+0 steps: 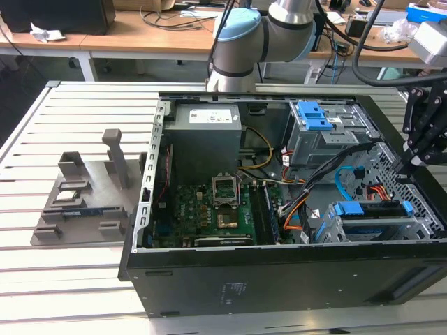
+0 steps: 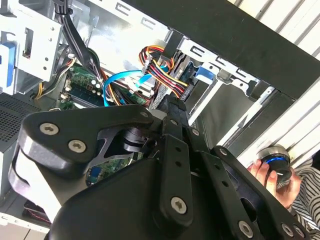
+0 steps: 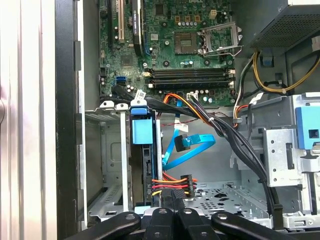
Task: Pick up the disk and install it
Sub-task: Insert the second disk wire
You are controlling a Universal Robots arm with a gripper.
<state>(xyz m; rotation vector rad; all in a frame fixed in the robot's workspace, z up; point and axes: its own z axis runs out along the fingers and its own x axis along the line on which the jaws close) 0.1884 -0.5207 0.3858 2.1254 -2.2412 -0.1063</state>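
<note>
Pincer [image 1: 407, 165] hovers over the computer case's [image 1: 279, 283] drive cage [image 1: 380, 223], at the exterior view's right; whether it is released or clenched I cannot tell. Seated edge-on in that cage, the disk [image 3: 142, 165] looks installed, so backing clear seems the remaining step.

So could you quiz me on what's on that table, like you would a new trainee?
1. True or false: the computer case lies open, showing its green circuit board.
2. Where is the disk with the blue rails? A) in the metal cage inside the case B) on the floor C) on a desk behind
3. Fill in: the grey tray lies on the exterior view's ___ of the case.
Key: 1 true; 2 A; 3 left.
</note>
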